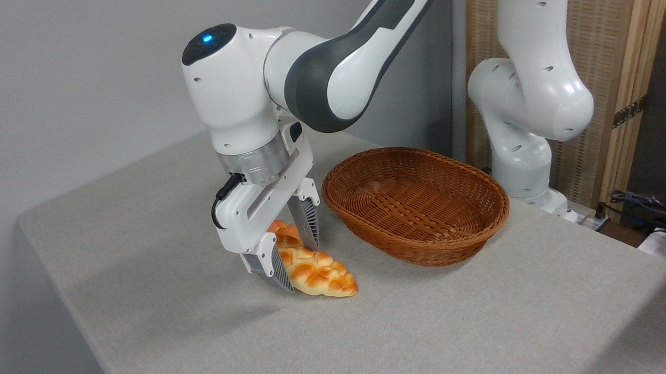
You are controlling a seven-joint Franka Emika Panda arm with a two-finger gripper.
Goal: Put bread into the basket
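Camera view, fixed, looking down across a grey cloth-covered desk (481, 314). Nearest the lens, the bread (317, 270) lies on the desk left of centre: a braided loaf, golden-yellow with an orange-brown glossy crust, its tapered near end pointing toward the lower right, its far end partly hidden behind the arm's hand. The pincer (298, 257) stands over the loaf's rear half, tilted, with one ribbed finger (275, 269) on the near-left side of the loaf and the other on the far side; both fingertips reach down to the desk or close to it. The fingers straddle the loaf and do not grip it, so the pincer is fully open around the bread; the loaf's near end rests on the desk surface. A black cable (222, 197) loops from the wrist flange to the hand's white housing. Behind and to the right, apart from the loaf, sits the basket (416, 203): oval, shallow, reddish-brown wicker, nothing inside it. The arm (329, 71) rises from the wrist, with a lit blue indicator on its nearest joint, and bends back to its white base column at the desk's far right edge. Beyond stand a pale wall and a wooden-framed woven screen (616, 61); dark cables lie at the far right.
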